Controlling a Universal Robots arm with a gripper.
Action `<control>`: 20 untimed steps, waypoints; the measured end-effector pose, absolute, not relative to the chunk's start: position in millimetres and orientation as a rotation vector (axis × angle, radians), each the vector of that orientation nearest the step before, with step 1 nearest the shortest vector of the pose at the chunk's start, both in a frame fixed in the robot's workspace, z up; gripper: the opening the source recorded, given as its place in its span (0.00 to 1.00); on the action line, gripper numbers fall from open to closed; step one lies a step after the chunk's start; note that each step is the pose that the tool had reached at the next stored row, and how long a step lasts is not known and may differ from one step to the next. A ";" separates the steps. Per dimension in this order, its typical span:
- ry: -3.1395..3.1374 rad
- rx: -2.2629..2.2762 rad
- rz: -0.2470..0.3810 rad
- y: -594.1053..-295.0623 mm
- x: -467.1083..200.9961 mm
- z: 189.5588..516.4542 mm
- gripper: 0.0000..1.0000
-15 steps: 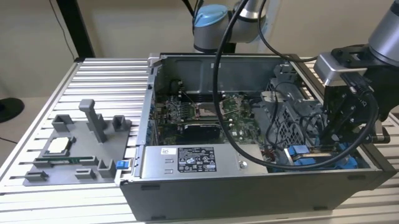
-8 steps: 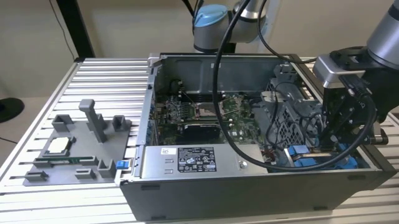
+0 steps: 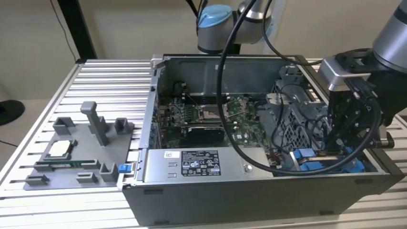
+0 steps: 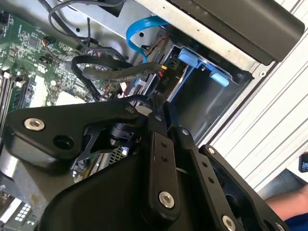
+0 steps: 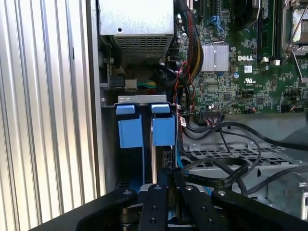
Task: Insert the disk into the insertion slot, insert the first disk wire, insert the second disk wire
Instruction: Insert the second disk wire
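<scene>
My gripper (image 3: pixel 337 151) hangs low inside the open computer case (image 3: pixel 254 191), at its front corner on the exterior view's right. It is right over the insertion slot (image 5: pixel 144 101), a grey metal bay with bright blue tabs (image 5: pixel 163 127); the bay (image 4: pixel 207 103) also appears in the second wrist view. In both wrist views the black fingers (image 5: pixel 159 197) lie close together, and I make out nothing between them. The gripper tip (image 4: pixel 156 115) points toward the bay. A blue flat wire (image 4: pixel 139 33) and black wires (image 5: pixel 216 168) loop beside the bay. The disk is hidden.
A grey metal box with a sticker (image 3: pixel 200 164) lies along the case's front wall, and the green motherboard (image 3: pixel 216 114) behind it. A perforated grey cage (image 3: pixel 296 114) stands next to the gripper. Left of the case, a grey fixture tray (image 3: pixel 76 157) sits on the slatted table (image 3: pixel 108 81).
</scene>
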State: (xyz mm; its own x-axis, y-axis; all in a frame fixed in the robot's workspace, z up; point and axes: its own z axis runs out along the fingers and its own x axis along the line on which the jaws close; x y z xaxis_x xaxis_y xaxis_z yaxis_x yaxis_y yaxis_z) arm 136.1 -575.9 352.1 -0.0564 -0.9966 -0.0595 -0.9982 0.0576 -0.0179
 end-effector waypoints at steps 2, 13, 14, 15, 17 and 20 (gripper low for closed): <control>2.243 -2.119 0.043 -575.6 136.1 351.4 0.00; 2.243 -2.119 0.042 -573.8 137.2 347.8 0.00; 2.243 -2.119 0.042 -573.6 137.2 347.5 0.00; 2.243 -2.119 0.042 -573.5 137.2 347.3 0.00; 2.243 -2.119 0.042 -573.2 137.3 346.8 0.00; 2.243 -2.119 0.042 -572.7 137.3 346.0 0.00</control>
